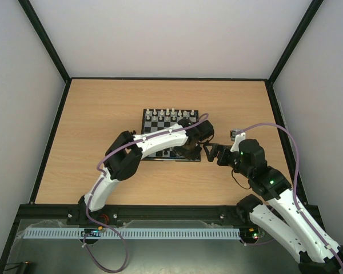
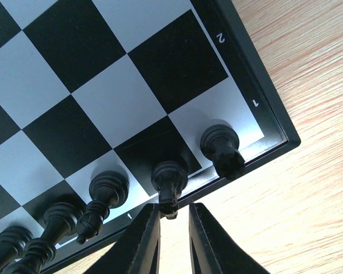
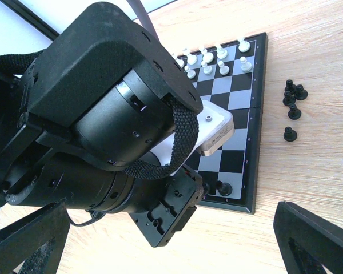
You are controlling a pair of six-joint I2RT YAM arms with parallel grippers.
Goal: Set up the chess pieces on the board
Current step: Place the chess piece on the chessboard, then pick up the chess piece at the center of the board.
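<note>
- Bottom centre of the left wrist view, the left gripper [image 2: 174, 228] has its jaws a slit apart at a black piece [image 2: 169, 184] on the board's [image 2: 262, 108] edge row; I cannot tell whether it is gripping.
- Best to open wider, then rise straight, sparing the neighbouring pieces.
- The right gripper [image 3: 171, 242] gapes empty.

Chess pieces [image 2: 170, 181] along board [image 2: 120, 103] edge; loose pieces [image 3: 294, 111] on table [image 3: 314, 165] beside.

Arms [image 1: 106, 191] — white shells, black joints, mauve cables [image 1: 295, 149]; left pincer [image 2: 174, 208] — smooth black fingers [image 2: 143, 242].
</note>
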